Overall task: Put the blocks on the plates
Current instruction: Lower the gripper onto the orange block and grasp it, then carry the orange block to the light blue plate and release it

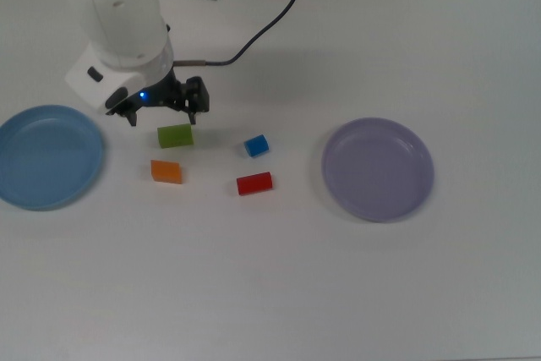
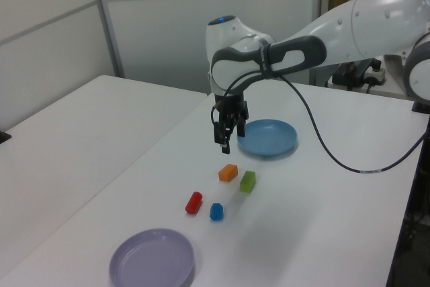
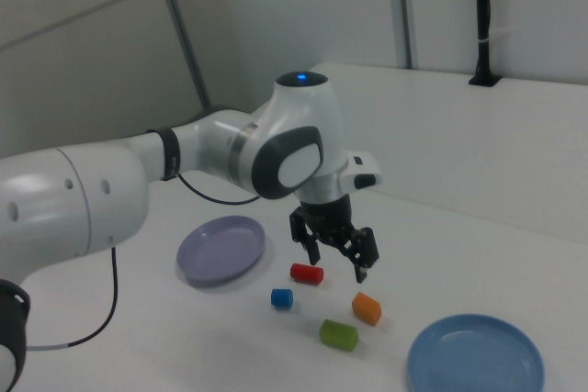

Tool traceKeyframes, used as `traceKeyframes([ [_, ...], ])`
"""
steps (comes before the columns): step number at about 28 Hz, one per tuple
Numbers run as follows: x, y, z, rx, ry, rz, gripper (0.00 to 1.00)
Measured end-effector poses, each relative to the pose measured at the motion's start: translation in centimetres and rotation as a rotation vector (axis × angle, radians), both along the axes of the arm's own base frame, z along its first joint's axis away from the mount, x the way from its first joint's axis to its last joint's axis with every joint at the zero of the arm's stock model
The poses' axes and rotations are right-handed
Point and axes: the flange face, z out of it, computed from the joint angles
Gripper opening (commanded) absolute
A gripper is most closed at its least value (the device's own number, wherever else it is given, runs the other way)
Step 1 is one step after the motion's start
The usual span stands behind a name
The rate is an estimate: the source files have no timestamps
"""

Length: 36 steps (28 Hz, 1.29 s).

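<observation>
Four blocks lie between the two plates: green, orange, blue and red. In the top view the light blue plate is at the left and the lavender plate at the right; both hold nothing. My gripper is open and holds nothing. It hangs above the table, just beyond the green block in the top view. The left view places the gripper over the orange block, beside the blue plate. In the right view, the gripper hovers above the red block and the orange block.
The white arm and its black cable reach in from the top view's upper left. A second white table adjoins at the left view's left.
</observation>
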Motion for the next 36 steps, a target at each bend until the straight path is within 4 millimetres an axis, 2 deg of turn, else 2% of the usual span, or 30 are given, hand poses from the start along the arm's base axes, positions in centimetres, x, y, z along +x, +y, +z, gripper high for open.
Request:
traceKeyframes([
  [7,1.3,-1.0,-3.9,-0.002,-0.019,-0.013,1.00],
  [17,2.7,-0.9,-8.8,-0.032,-0.039,0.002,0.98],
  [19,2.9,-0.9,-9.5,-0.045,-0.041,0.003,0.88],
  [21,3.0,-0.8,-10.3,-0.052,-0.042,-0.001,0.74],
  [24,3.1,-0.7,-10.8,-0.054,-0.043,-0.002,0.59],
  [26,3.1,-0.7,-10.9,-0.054,-0.042,-0.003,0.46],
  [32,3.1,-0.7,-10.9,-0.054,-0.042,-0.004,0.28],
  [36,3.1,-0.7,-10.9,-0.055,-0.043,-0.006,0.21],
])
